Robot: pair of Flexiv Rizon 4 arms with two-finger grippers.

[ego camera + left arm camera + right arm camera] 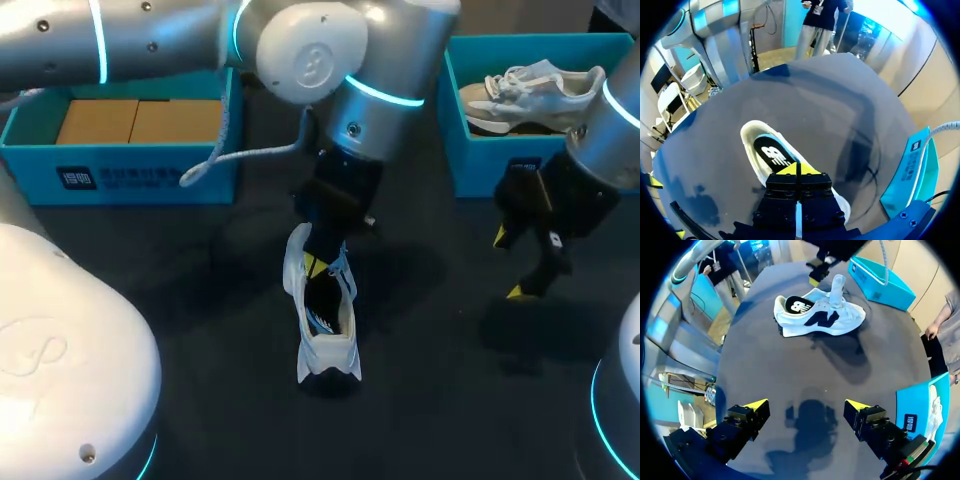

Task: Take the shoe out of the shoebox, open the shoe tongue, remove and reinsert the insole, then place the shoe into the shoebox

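A white shoe stood on the dark worktop between two blue shoeboxes, its tongue pulled upright. The left claw hung in the air above the shoe, fingertips clenched together – whether they pinched anything could not be told. The right claw hovered released over bare worktop, well apart from the shoe.

Silver-grey left arm and right arm, glowing cyan joint rings; black, yellow-tipped left gripper and right gripper; white braided cable.
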